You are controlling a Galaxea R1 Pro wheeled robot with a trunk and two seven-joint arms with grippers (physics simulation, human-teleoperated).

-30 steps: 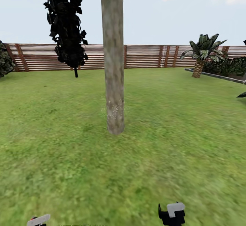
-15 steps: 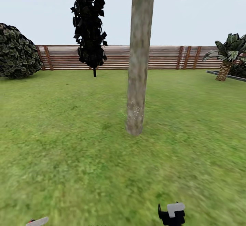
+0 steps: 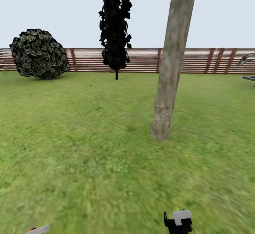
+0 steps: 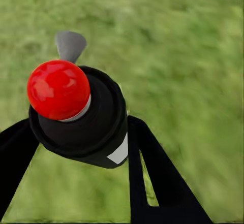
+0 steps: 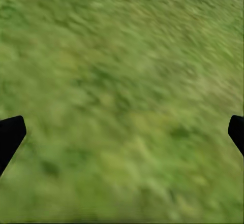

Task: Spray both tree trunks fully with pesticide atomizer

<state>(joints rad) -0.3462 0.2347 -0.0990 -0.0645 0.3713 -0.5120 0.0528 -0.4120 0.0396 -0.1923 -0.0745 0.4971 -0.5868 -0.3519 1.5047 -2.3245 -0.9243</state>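
Rightward across the head view has gone the whole scene since a second ago: the trunk [image 3: 169, 82] that stood at centre now leans right of centre, the black conifer [image 3: 115, 25] has slid toward the middle, and a round bush [image 3: 38, 53] has come fully into sight at the left by the fence [image 3: 141, 60]. That shift is the camera turning, not the things moving. The palm once seen at the right has nearly left the picture; just a frond tip [image 3: 248, 59] remains at the edge.

The trunk is smooth, mottled beige-grey and brown, rooted in the grass [image 3: 88, 149] well ahead of the robot. Pale speckles dot its lower part near the base.

The atomizer [image 4: 79, 115] sits in the left gripper [image 4: 76, 148], whose black fingers [image 4: 152, 178] clamp its dark body on both sides. Its red ball cap faces the wrist camera, a light grey nozzle sticks out beyond, and a small white patch marks its side; no writing can be read on it. In the head view its grey tip [image 3: 39, 229] pokes up at the bottom left.

The right gripper [image 5: 122, 132] is spread wide over blurred grass, one fingertip [image 5: 10, 135] at each side of the wrist view, nothing between. The head view shows it [image 3: 178, 221] at bottom centre-right.
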